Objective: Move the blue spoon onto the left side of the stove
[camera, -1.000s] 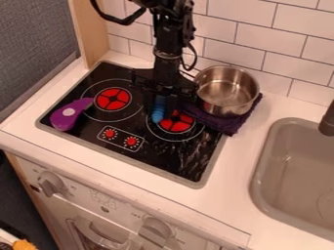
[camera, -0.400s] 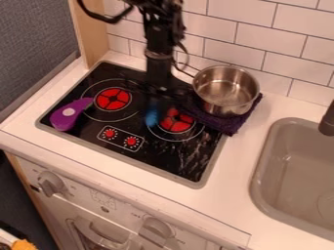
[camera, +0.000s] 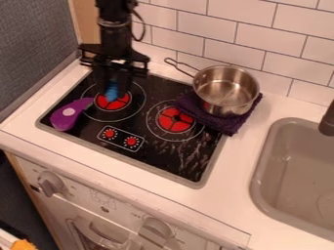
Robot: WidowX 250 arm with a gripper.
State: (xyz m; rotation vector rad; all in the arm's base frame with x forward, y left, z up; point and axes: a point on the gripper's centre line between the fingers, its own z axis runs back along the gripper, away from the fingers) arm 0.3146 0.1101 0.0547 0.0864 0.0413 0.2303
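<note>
The black gripper (camera: 112, 80) hangs over the left burner of the stove (camera: 153, 156), below the arm at the upper left. It is shut on the blue spoon (camera: 112, 92), whose blue part points down in front of the left burner's red centre. The rest of the spoon is hidden by the gripper. Whether the spoon touches the stove surface I cannot tell.
A purple eggplant (camera: 67, 114) lies on the stove's left edge, close to the left burner. A metal pot (camera: 225, 90) with its handle toward the back wall stands on a dark purple cloth (camera: 228, 125) at the right. The sink (camera: 293, 171) is at the far right.
The gripper has moved left with the blue spoon, from the right burner to above the left burner. The pot, cloth and eggplant have stayed in place.
</note>
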